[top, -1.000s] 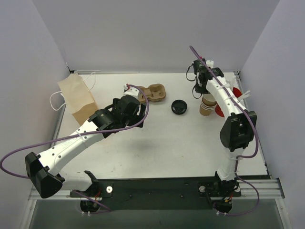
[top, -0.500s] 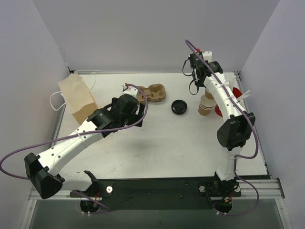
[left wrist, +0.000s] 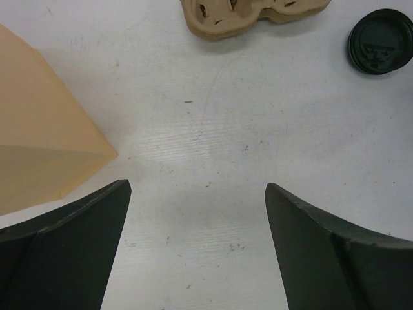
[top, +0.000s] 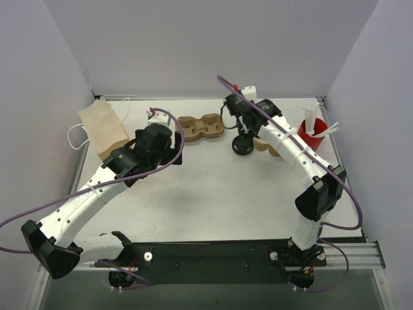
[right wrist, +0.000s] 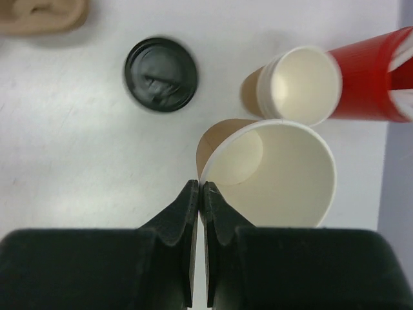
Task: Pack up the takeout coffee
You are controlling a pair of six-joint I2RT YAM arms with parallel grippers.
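Kraft cup (right wrist: 284, 174) hangs from the right gripper (right wrist: 200, 190), its fingers pinched shut on the rim. A second ago that arm stood over the stack of cups (right wrist: 300, 84); it has since swung left to hover by the black lid (top: 242, 147). So the cup is picked and probably needs its lid or the carrier (top: 201, 126) next. The left gripper (left wrist: 193, 194) has drawn back, fingers spread wide and holding nothing, beside the paper bag (left wrist: 39, 129). Only the right wrist view shows the pinch; overhead, the arm partly hides the cup.
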